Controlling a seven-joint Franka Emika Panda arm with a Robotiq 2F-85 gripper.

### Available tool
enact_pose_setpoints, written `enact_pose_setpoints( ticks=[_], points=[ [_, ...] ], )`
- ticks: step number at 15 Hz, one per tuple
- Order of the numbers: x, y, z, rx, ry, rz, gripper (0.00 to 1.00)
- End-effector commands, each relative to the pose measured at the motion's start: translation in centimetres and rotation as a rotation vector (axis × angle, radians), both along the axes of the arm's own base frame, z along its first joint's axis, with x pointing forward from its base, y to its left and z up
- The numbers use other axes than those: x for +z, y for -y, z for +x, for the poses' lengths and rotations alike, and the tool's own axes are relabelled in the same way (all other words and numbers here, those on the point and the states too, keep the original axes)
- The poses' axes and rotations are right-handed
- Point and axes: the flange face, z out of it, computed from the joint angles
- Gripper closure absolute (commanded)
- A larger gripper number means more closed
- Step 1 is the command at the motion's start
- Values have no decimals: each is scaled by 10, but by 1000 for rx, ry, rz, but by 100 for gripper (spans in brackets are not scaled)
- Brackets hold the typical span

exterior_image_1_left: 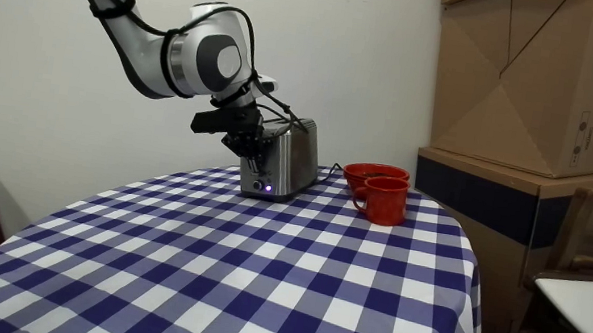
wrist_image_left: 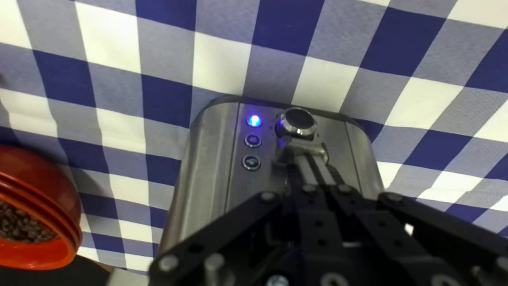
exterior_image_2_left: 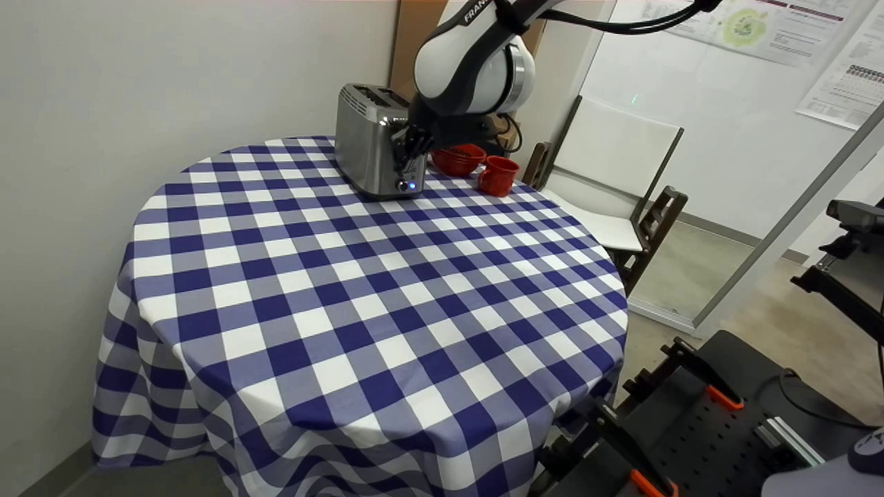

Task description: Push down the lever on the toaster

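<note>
The silver toaster (exterior_image_1_left: 302, 158) stands on the checked table and also shows in an exterior view (exterior_image_2_left: 360, 145) and in the wrist view (wrist_image_left: 206, 159). Its metal lever (wrist_image_left: 304, 147) is low on the front panel, close to the round knob (wrist_image_left: 297, 122). A blue light (wrist_image_left: 254, 120) glows beside the knob. My gripper (wrist_image_left: 312, 159) is shut with nothing between its fingers. Its fingertips are at the lever's upper side and appear to touch it. In both exterior views the gripper (exterior_image_1_left: 254, 168) (exterior_image_2_left: 402, 160) is at the toaster's front and hides the lever.
A red bowl (exterior_image_1_left: 349, 176) with dark contents and a red mug (exterior_image_1_left: 386, 201) stand beside the toaster. The toaster's cord (exterior_image_1_left: 333, 170) runs behind it. The wall is close behind the table. Cardboard boxes (exterior_image_1_left: 511, 103) are stacked beyond the table.
</note>
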Motion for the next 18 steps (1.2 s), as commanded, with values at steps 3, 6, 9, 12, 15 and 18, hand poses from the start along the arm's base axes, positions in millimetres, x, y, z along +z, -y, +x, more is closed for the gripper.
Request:
enact_pose_setpoints(
  ticks=[3,6,9,12,15,18],
  points=[
    [22,-5,-12,-20,-114,94,98],
    [55,-3,-30,-52,-177,124,98],
    [91,6,-58,-71,-259,115,98],
    [120,13,-95,-82,-357,87,96],
    [141,15,-131,-78,-436,81,69],
    [159,16,-162,-82,-471,79,50]
  ],
)
